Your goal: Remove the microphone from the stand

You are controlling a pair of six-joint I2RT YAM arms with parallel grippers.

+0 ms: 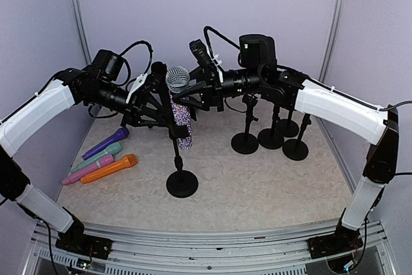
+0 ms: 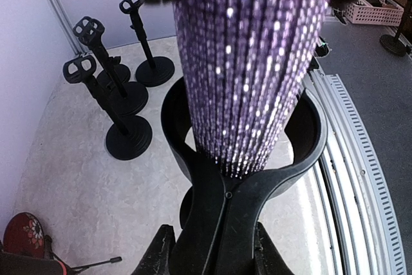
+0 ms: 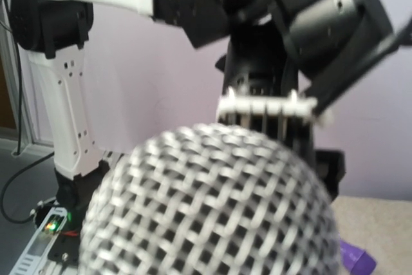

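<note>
Glittery purple microphone [image 1: 183,127] sits in the clip [image 2: 302,140] of the front stand [image 1: 181,183], left fingers [image 2: 162,252] clenched on the clip's neck, right fingers [image 1: 195,94] grasping the microphone just under its mesh head.

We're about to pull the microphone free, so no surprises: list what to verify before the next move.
1. Microphone seated in the clip: ok.
2. Left hand closed on the stand below the clip: ok.
3. Right hand gripping the microphone: cannot tell, its fingers are hidden.
4. Base of the stand flat on the table: ok.
5. Spare stands apart from this one: ok.
</note>
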